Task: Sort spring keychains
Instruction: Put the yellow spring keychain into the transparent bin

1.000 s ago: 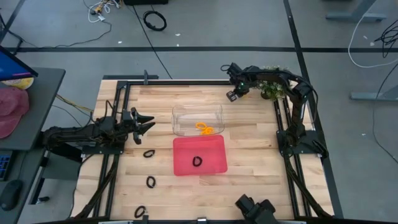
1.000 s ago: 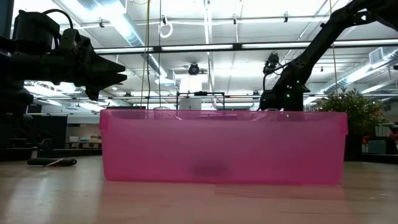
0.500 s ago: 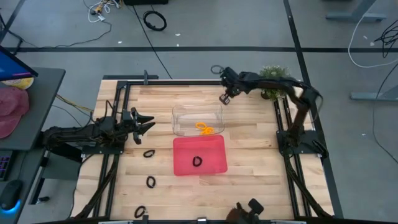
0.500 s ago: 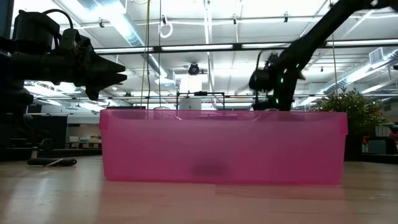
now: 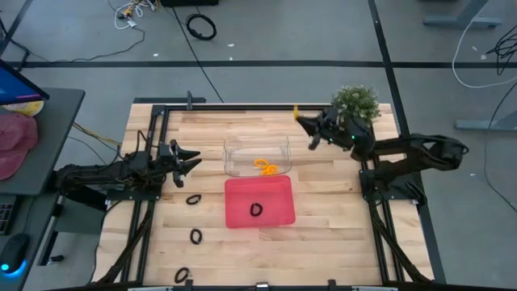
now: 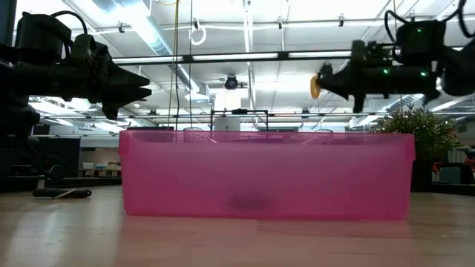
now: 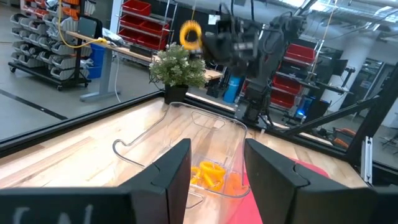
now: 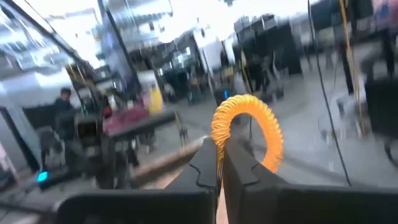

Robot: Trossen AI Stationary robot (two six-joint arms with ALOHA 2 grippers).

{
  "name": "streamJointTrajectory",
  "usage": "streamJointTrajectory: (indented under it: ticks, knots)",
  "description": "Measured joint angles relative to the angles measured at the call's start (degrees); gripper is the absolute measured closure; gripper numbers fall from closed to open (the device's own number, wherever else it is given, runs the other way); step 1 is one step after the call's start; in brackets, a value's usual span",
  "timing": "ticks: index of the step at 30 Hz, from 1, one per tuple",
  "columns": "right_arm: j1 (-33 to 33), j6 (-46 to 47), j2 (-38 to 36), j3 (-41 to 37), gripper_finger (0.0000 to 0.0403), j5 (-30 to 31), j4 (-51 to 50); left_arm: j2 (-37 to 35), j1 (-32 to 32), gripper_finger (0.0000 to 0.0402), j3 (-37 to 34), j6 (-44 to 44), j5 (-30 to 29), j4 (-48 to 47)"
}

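Orange spring keychain [image 8: 249,127] pinched in my right tool [image 5: 304,124], raised beside the clear bin [image 5: 256,153]; my left tool [image 5: 191,161] hangs open, empty.

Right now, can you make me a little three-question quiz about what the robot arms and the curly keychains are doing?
1. True or false: the right tool is shut on an orange coiled spring keychain.
2. What lies inside the red plastic tray?
A. an orange coil
B. a black coiled keychain
C. nothing
3. Fill the gap: the orange keychains already sorted lie in the ____ plastic bin.

Key: 1 true, 2 B, 3 clear.
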Motion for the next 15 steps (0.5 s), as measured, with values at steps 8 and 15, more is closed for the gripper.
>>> streamJointTrajectory:
  ticks: [8, 15]
  knots:
    - [8.3, -3.4, -1.2, -3.3, 0.0402, 3.8, 0.5, 0.0, 0.0, 0.0248, 0.0, 0.0, 0.0, 0.0]
    - [9.5, -3.4, -1.4, -3.2, 0.0402, 3.2, 1.8, 0.0, 0.0, 0.0248, 0.0, 0.0, 0.0, 0.0]
